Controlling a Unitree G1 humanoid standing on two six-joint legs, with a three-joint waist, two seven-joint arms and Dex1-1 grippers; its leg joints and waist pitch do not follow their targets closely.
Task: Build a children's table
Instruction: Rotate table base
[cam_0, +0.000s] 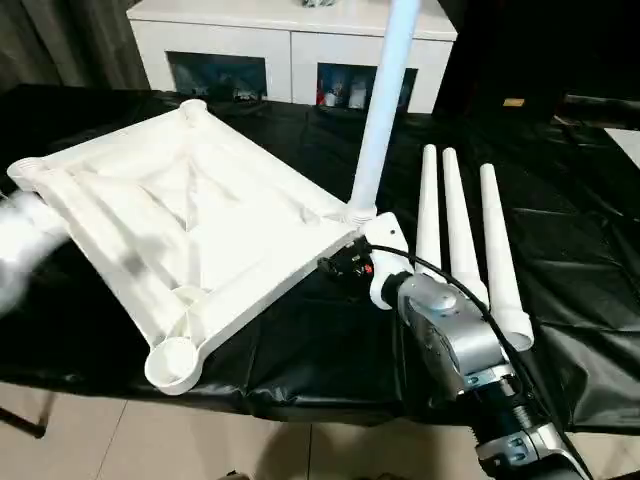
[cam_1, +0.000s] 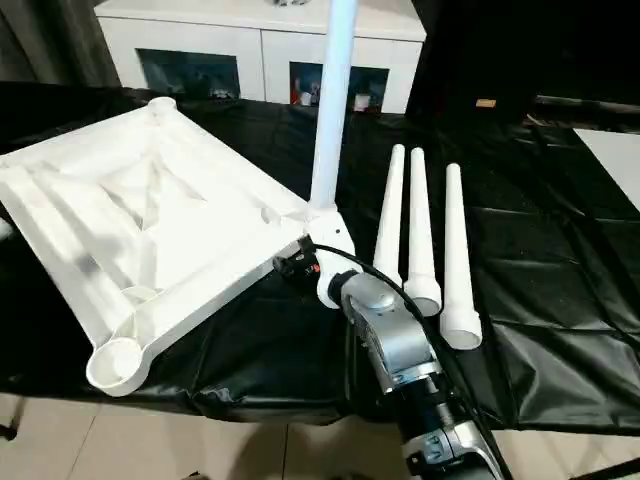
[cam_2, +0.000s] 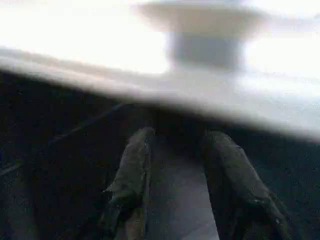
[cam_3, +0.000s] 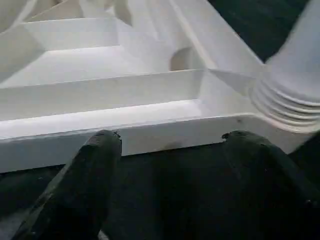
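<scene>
Right gripper (cam_3: 167, 150) — carried on the silver forearm at 5 o'clock in the head views; its two black fingers (cam_3: 95, 160) are seen spread wide apart in its wrist view, holding nothing, their tips just short of the table top's near edge, beside the corner with the fitted leg.

Left gripper (cam_2: 175, 150) — fingers parted with a gap between them, nothing held; a blurred white edge of the table top is seen just beyond the tips.

Table top (cam_0: 190, 220) — white plastic, laid upside down on the black-covered work surface (cam_0: 570, 240) from centre to 9 o'clock, ribbed underside up, round sockets at the corners; the near-left corner overhangs the surface's front edge.

Fitted leg (cam_0: 385, 100) — one white tube, stood upright in the corner socket at centre, rising to 12 o'clock.

Loose legs (cam_0: 462, 235) — three tapered white tubes, laid side by side at 3 o'clock, wide ends nearest.

White cabinet (cam_0: 290, 40) — glass doors, set at 12 o'clock behind the surface.
</scene>
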